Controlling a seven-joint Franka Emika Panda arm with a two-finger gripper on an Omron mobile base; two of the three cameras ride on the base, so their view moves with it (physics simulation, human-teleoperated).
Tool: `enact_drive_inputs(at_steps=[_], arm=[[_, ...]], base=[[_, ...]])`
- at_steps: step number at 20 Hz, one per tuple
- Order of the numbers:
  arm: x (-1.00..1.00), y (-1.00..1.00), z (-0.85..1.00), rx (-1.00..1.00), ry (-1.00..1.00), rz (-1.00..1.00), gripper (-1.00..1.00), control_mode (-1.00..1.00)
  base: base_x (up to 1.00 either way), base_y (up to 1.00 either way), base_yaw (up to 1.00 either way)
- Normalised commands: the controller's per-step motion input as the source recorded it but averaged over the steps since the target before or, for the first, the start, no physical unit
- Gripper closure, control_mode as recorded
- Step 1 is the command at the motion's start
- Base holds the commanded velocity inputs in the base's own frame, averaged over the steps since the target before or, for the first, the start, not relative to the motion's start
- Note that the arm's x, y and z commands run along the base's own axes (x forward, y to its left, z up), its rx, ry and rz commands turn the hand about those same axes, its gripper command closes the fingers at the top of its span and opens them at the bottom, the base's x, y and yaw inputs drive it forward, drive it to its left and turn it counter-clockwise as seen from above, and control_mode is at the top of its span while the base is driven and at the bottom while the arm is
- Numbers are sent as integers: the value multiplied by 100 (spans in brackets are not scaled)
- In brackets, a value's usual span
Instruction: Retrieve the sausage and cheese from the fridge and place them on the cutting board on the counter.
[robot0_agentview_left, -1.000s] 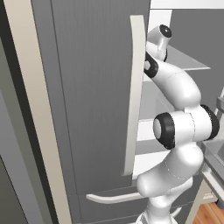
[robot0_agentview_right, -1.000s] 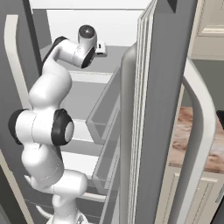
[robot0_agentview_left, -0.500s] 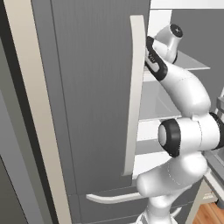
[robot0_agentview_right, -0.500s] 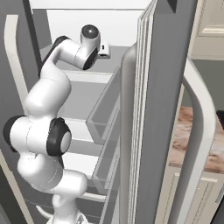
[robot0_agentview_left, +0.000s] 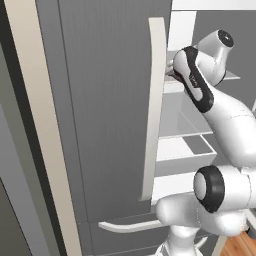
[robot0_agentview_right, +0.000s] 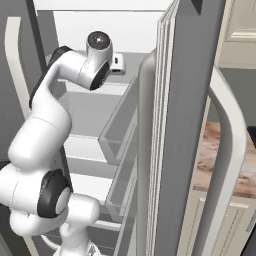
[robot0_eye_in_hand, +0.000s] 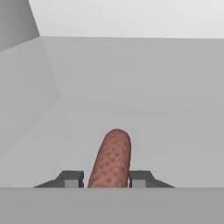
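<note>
Gripper (robot0_eye_in_hand: 107, 178): I see the jaws clamped on the sausage (robot0_eye_in_hand: 112, 157).
Place: inside the fridge (robot0_agentview_left: 110, 115), over a pale shelf (robot0_eye_in_hand: 175, 144).

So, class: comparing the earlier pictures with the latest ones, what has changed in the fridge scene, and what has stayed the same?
The arm has risen and reached deeper into the fridge, its elbow climbing. The gripper has narrowed around the sausage, whose end sits between the fingertips. The doors, shelves and counter are unchanged.

The arm (robot0_agentview_right: 47, 125) rose from its base, bent at the elbow and reached up and forward. The gripper (robot0_eye_in_hand: 107, 178) was closed on the sausage (robot0_eye_in_hand: 111, 157), one fingertip (robot0_eye_in_hand: 72, 178) at each side.
</note>
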Motion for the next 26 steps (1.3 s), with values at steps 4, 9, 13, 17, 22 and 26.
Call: enact_drive_inputs(at_steps=[4,9,13,17,22,26], arm=[[-100,12,0,0,-2,-10,100,-100],[-100,20,-18,0,0,-15,100,-100],[-100,9,-30,0,0,-19,100,-100],[-97,0,-35,0,4,-15,100,-100],[-34,0,-24,0,6,-7,100,-100],[0,0,-3,0,2,0,100,-100]], base=[[0,0,0],[0,0,0],[0,0,0],[0,0,0],[0,0,0],[0,0,0]])
